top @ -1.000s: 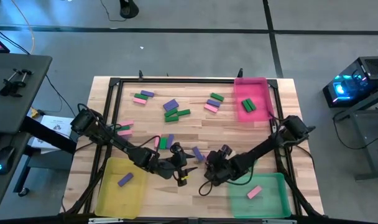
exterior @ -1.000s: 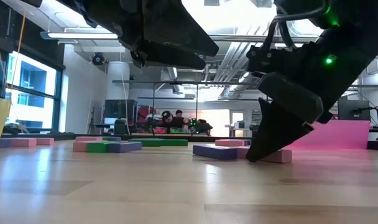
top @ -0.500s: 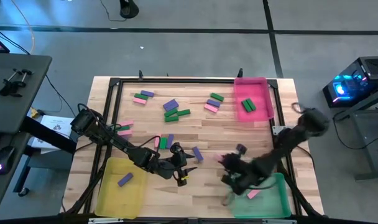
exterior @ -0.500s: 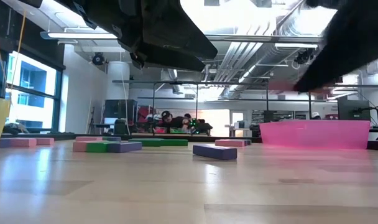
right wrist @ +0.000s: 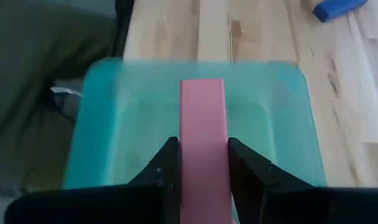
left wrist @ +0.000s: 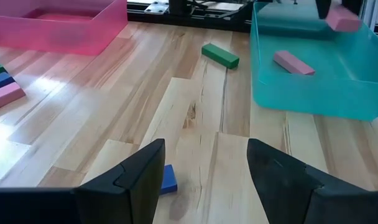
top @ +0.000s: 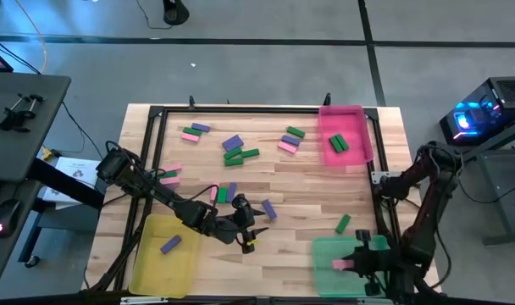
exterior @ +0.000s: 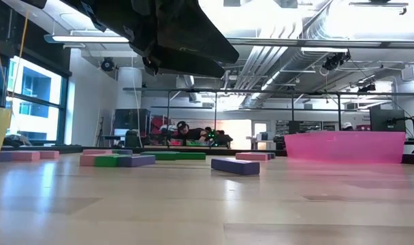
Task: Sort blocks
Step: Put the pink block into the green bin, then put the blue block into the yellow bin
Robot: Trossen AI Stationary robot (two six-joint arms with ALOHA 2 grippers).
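Right gripper (right wrist: 202, 163) jaws clamp a pink block (right wrist: 203, 127) directly above the green tray (right wrist: 114, 124); left gripper (left wrist: 204, 165) jaws apart over bare tabletop (left wrist: 176, 112); risk: premature release bouncing it over the rim.

Robotics lab or open office: exposed ceiling ducts (exterior: 295, 30), strip lights (exterior: 77, 39), big windows (exterior: 30, 102), people at desks (exterior: 193, 131), glowing computer tower (top: 478, 119), grey concrete floor (top: 266, 76).
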